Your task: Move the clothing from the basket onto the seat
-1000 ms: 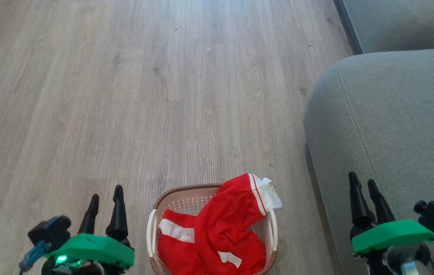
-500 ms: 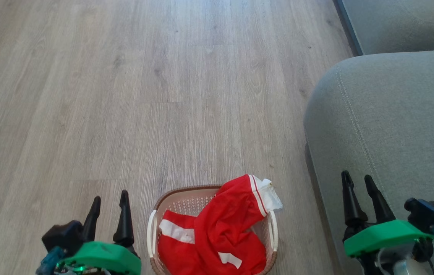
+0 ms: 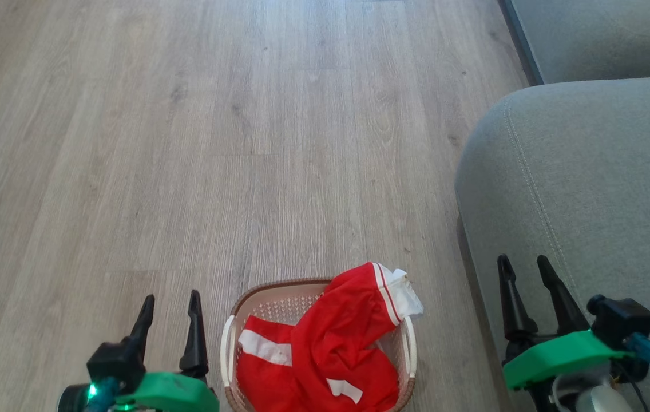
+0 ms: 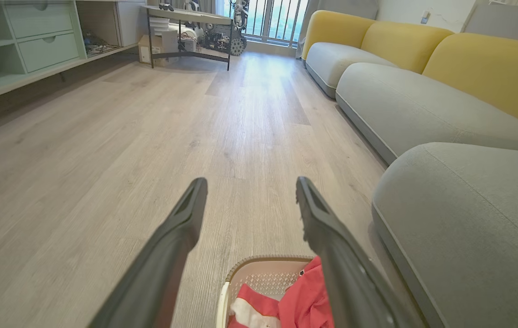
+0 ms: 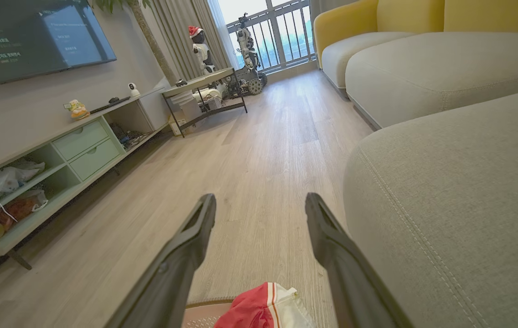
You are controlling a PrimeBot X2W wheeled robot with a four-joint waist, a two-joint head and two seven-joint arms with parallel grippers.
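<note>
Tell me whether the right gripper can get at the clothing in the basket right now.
Probably yes: the right gripper is open, nothing stands between it and the basket, and the clothing lies heaped on top, spilling over the rim.

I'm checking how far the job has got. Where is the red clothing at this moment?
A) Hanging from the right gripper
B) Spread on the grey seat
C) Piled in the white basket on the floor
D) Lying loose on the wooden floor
C: the clothing is heaped inside the basket, which stands on the floor, with one white-trimmed end draped over the rim.
</note>
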